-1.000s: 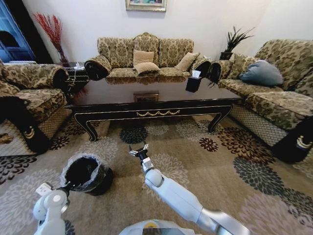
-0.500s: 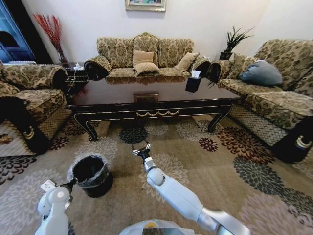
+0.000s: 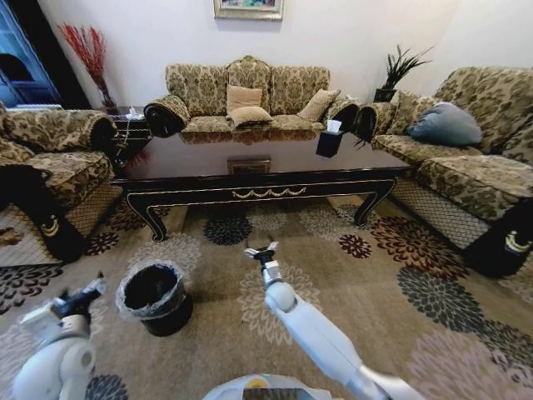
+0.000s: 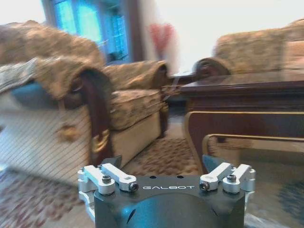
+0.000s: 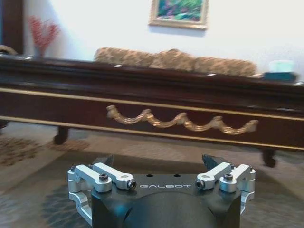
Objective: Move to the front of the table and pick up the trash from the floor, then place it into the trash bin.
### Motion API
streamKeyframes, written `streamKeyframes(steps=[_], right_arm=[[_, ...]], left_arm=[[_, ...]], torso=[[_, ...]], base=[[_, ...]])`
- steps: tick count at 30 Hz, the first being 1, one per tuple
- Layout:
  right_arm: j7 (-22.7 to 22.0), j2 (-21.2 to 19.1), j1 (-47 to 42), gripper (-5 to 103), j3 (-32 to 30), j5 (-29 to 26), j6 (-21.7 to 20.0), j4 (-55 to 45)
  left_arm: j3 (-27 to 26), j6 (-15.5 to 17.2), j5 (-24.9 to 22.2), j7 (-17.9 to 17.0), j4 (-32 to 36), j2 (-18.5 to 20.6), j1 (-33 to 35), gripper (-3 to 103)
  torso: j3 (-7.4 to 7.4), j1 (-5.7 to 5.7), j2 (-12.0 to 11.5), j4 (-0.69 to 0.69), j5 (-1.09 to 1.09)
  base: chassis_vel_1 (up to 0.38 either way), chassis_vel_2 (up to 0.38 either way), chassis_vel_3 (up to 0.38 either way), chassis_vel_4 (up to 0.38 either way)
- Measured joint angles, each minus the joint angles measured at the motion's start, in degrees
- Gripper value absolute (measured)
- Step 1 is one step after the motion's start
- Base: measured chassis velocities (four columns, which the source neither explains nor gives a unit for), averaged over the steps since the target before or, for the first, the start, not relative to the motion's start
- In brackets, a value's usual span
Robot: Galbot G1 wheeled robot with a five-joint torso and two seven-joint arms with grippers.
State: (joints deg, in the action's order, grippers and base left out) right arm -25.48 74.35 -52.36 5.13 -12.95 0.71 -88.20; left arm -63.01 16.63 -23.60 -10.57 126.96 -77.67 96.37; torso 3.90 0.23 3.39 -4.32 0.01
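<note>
Trash bin, a small black bucket with a crinkled clear liner over its rim, stands upright on the patterned carpet floor, in front of the left end of the long dark bench and well apart from it. The left claw hangs low just left of the bin, not touching it, its fingers spread wide and holding nothing; its wrist camera looks past the bench's corner toward a sofa. The right claw hovers above the carpet before the middle of the bench, to the right of the bin, also spread wide and empty, facing the gold scroll trim on the apron. A black tissue box sits on the bench top.
</note>
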Motion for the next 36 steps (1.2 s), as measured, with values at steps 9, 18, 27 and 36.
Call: streamKeyframes(steps=[9,18,27,36], right_arm=[[1.7,-4.6,-19.3,100,-18.0,3.7,4.8,-16.8],[5.2,-5.1,-29.1,100,-31.0,5.6,13.0,-21.8],[8.7,-3.8,-33.5,100,-35.2,-0.2,14.1,-27.9],[11.4,-2.7,-37.0,100,-38.1,-1.3,15.7,-29.7]], left_arm=[[5.8,-15.3,6.5,2.0,-1.9,-4.9,4.5,100],[11.2,-19.1,8.2,3.1,-2.6,-6.9,2.4,100],[12.3,-23.2,10.8,7.2,-3.8,-7.0,2.5,100],[12.8,-23.8,10.4,7.6,-3.5,-7.0,3.7,100]], torso=[[0.01,0.00,0.0,-0.02,0.03],[0.01,-0.01,0.0,-0.01,-0.01],[0.01,-0.01,0.0,0.01,-0.01],[0.01,-0.01,0.0,0.00,-0.02]], base=[[0.000,0.000,0.000,0.000],[0.000,0.000,0.000,0.000],[0.000,0.000,0.000,0.000],[0.000,0.000,0.000,0.000]])
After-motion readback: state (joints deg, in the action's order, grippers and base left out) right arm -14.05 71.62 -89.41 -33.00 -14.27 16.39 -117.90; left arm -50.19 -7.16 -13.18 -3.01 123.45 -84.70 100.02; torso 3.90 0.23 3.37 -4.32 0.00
